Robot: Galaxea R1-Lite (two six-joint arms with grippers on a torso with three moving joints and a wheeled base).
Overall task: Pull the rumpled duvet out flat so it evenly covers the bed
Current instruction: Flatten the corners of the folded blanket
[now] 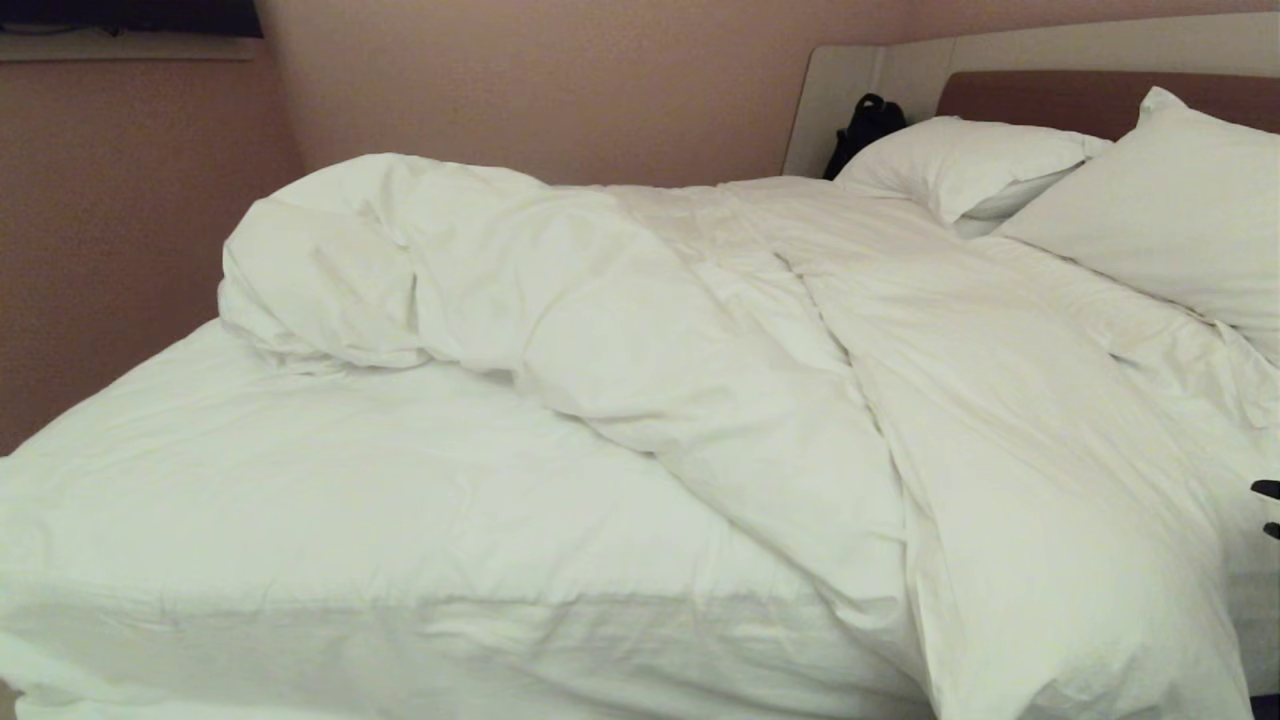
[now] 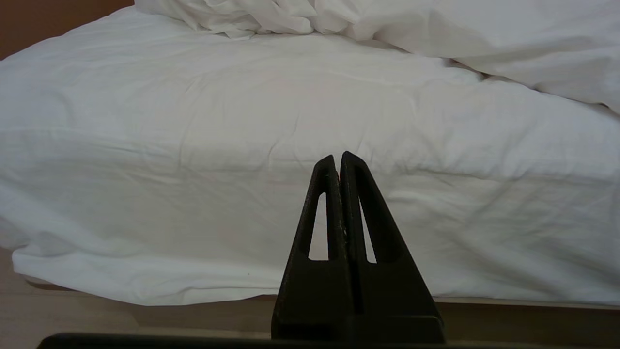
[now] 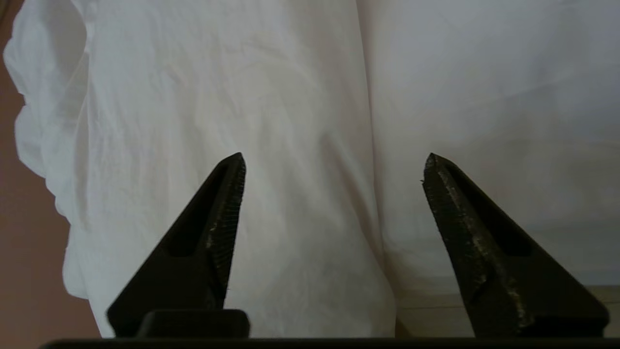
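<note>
- Lying bunched on the bed [image 1: 250, 500], the duvet [image 1: 700, 330] is heaped toward the far side and runs down over the near right edge.
- Bare sheet [image 1: 300, 480] shows across the foot end.
- Two pillows [image 1: 1170, 210] lean at the headboard [image 1: 1060, 95], with a dark bag [image 1: 865, 125] beside them.
- Right hand [image 3: 334, 167]: fingers spread wide, holding nothing, just in front of the hanging duvet.
- Left hand [image 2: 337, 157]: fingers pressed together, low before the bed's side.
</note>
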